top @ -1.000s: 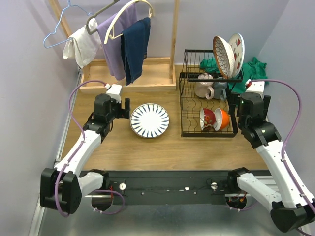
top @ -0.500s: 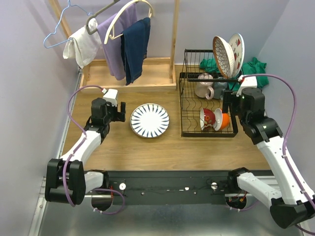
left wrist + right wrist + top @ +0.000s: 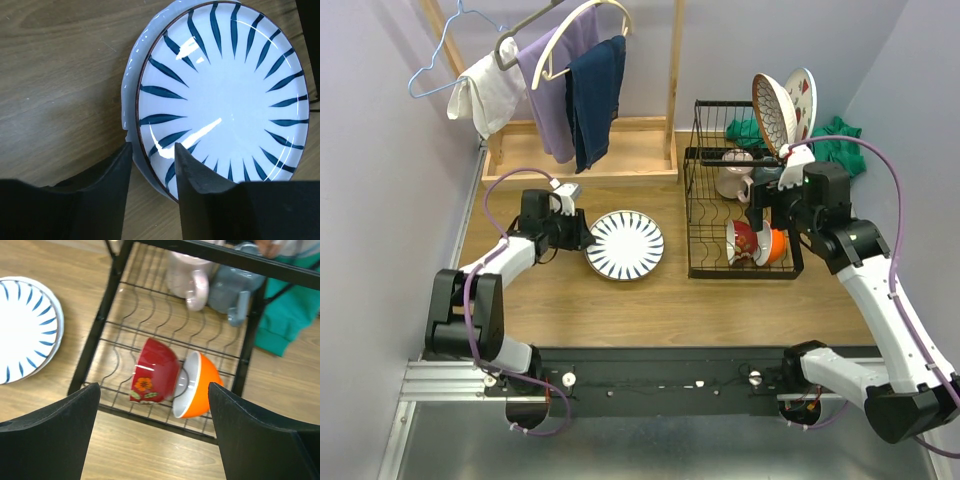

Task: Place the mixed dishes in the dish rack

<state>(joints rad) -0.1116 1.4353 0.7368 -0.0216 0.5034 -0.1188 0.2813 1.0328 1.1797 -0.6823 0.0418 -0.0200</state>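
Left hand (image 3: 152, 150): low over the desk (image 3: 620, 310), at the left edge of the striped plate (image 3: 222, 100). Fingers are a little apart and straddle the plate's edge, one over the bare wood and one over the white face. Cannot tell whether either pad touches the rim. Nothing is lifted.

The striped plate lies flat on the desk, left of the dish rack (image 3: 695, 215) and clear of it. A paler rim (image 3: 131, 85) shows under it along the left side.

Right hand (image 3: 154, 390): above the front of the rack's lower tier, fingers spread wide, nothing between them. The two bowls lie directly below the gap.

Rack contents, lower tier, front:
- red bowl (image 3: 155, 370), on its side, flower motif visible
- orange bowl (image 3: 200, 382), on its side and touching the red bowl, white inside turned toward it

Lower tier, rear:
- pale mug (image 3: 192, 280) and grey mug (image 3: 230, 295), side by side

Upper tier, back right:
- patterned plate (image 3: 772, 115) and plate with red motifs (image 3: 803, 98), both on edge, leaning next to each other

A green cloth (image 3: 838, 140) lies behind the rack at the right. A clothes stand (image 3: 580, 150) with hung garments is at the back left.
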